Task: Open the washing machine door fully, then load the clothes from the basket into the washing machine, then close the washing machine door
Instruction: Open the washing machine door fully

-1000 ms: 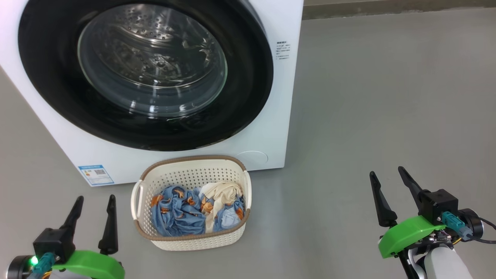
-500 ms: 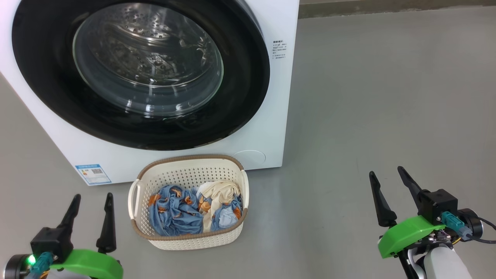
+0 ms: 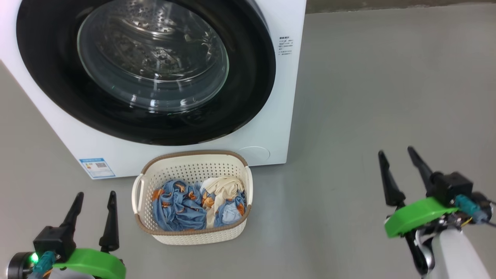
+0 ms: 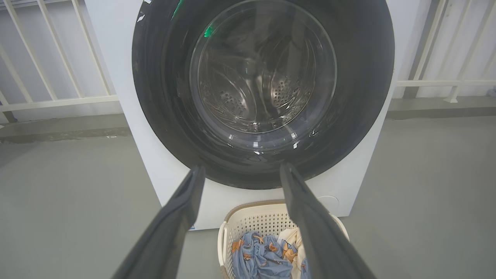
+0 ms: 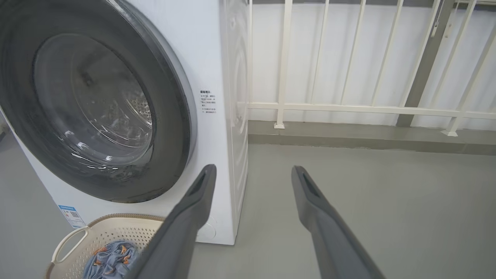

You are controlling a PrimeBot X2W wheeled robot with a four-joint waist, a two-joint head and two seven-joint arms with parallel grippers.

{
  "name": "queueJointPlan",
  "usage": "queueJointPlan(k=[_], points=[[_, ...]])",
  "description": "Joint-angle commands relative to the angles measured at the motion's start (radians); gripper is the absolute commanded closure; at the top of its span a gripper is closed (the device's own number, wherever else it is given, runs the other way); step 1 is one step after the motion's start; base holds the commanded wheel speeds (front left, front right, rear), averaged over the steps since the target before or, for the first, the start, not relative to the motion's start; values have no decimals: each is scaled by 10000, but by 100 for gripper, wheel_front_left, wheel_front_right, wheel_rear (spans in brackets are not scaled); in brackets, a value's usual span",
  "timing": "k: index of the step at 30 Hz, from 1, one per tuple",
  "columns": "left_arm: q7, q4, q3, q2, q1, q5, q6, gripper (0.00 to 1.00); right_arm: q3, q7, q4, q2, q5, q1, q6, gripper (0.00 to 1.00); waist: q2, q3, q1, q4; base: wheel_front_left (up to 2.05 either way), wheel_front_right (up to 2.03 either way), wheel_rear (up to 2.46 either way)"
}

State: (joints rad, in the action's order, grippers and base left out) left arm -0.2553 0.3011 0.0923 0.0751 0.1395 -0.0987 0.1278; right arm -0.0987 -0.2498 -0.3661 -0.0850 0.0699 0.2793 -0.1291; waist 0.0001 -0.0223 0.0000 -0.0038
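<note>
While nothing is being handled yet, opening the door is the step in hand.

1. Big white front-loading washing machine (image 3: 278, 124): standing on the plain grey floor (image 3: 368, 97), at the upper left of the head view.
2. Large round washing machine door with a glossy black rim and bulging clear glass centre (image 3: 151, 62): sitting shut against the machine's front, with the steel drum showing through the glass.
3. Small cream-white perforated plastic basket with a brown woven-look rim (image 3: 201, 237): sitting on the floor just in front of the machine, below the door.
4. Clothes, blue fabric printed with orange figures plus a cream-beige garment (image 3: 182, 205): lying bunched inside the basket.
5. Left gripper (image 3: 96, 193): hovering near the basket's left side, fingers spread wide and carrying nothing.
6. Right gripper (image 3: 396, 151): hovering well apart from the machine, to its right, fingers likewise spread and empty.

Next move, as judged: one gripper is needing to reach the door's rim, catch its edge and swing it fully out. Which side is carrying the catch cannot be told.
</note>
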Motion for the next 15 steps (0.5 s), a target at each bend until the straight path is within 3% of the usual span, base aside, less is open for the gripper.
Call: queueJointPlan(k=[1, 15], points=[[-65, -288, 265, 178, 283, 72, -11, 0, 227, -120, 319, -87, 111, 495, -16, 0, -1, -65, 0, 79, 0, 0, 0], [-65, -311, -155, 172, 648, -53, 18, 0, -452, -120, 442, -765, 979, 3508, -16, 0, -1, -856, 0, 879, 0, 0, 0]])
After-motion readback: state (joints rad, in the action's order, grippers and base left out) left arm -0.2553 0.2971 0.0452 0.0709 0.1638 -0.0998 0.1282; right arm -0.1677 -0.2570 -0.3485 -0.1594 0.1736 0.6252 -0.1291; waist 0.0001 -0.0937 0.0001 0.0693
